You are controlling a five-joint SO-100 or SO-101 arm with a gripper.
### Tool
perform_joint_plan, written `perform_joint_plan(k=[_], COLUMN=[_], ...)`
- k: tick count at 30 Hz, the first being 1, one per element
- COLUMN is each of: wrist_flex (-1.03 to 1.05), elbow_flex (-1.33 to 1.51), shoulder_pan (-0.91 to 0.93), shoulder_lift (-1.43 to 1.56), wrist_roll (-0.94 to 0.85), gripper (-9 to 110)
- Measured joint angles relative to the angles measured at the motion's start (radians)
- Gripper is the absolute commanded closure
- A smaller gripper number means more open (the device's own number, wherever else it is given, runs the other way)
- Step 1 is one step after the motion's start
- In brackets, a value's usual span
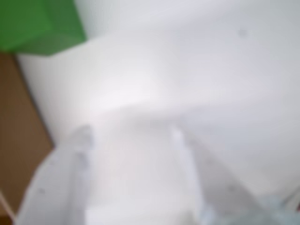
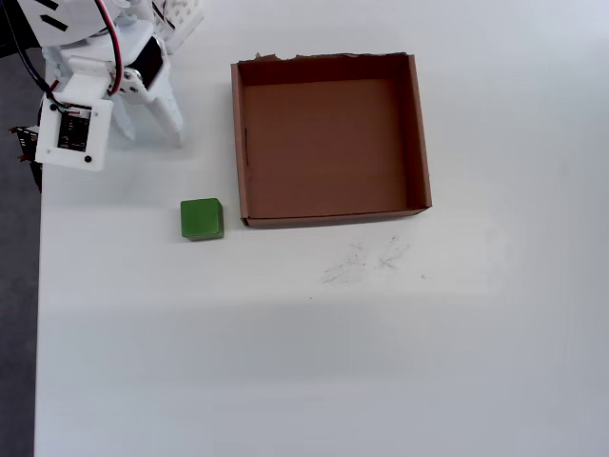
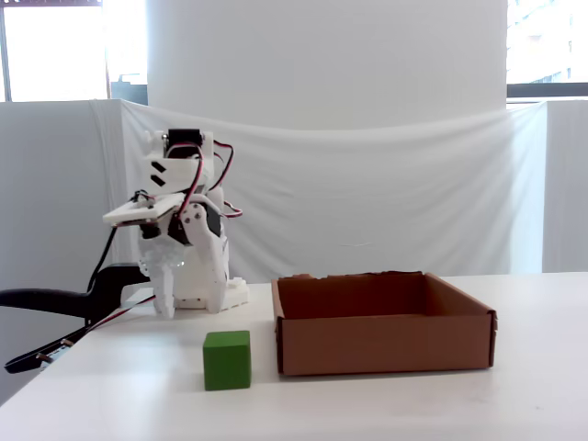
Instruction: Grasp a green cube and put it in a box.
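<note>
The green cube [image 2: 202,219] sits on the white table just left of the box's near-left corner in the overhead view. It also shows in the fixed view [image 3: 227,360] and, blurred, at the top left of the wrist view [image 1: 37,23]. The box [image 2: 420,133] is a shallow brown cardboard tray with nothing in it; it shows in the fixed view [image 3: 381,344] and as a brown strip at the left of the wrist view [image 1: 18,131]. My gripper [image 2: 149,138] points down at the table, open and holding nothing, a short way from the cube [image 3: 188,303] [image 1: 130,136].
The white arm base [image 2: 143,29] stands at the top left corner of the table. The table's left edge [image 2: 38,286] borders a dark floor. Faint pencil marks [image 2: 366,259] lie in front of the box. A white cloth backdrop [image 3: 367,184] hangs behind.
</note>
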Motion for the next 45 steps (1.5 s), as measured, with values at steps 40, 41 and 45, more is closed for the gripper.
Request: perform_joint_plan(k=[40,41,45], wrist_flex=[-0.502,-0.506,-0.543], elbow_flex=[-0.770,-0.770,-0.762], shoulder_pan=[-0.077,-0.081,-0.094], shoulder_lift=[-1.261,-1.262,-1.273], wrist_roll=[0.000,0.002,0.002], gripper=[73,73,73])
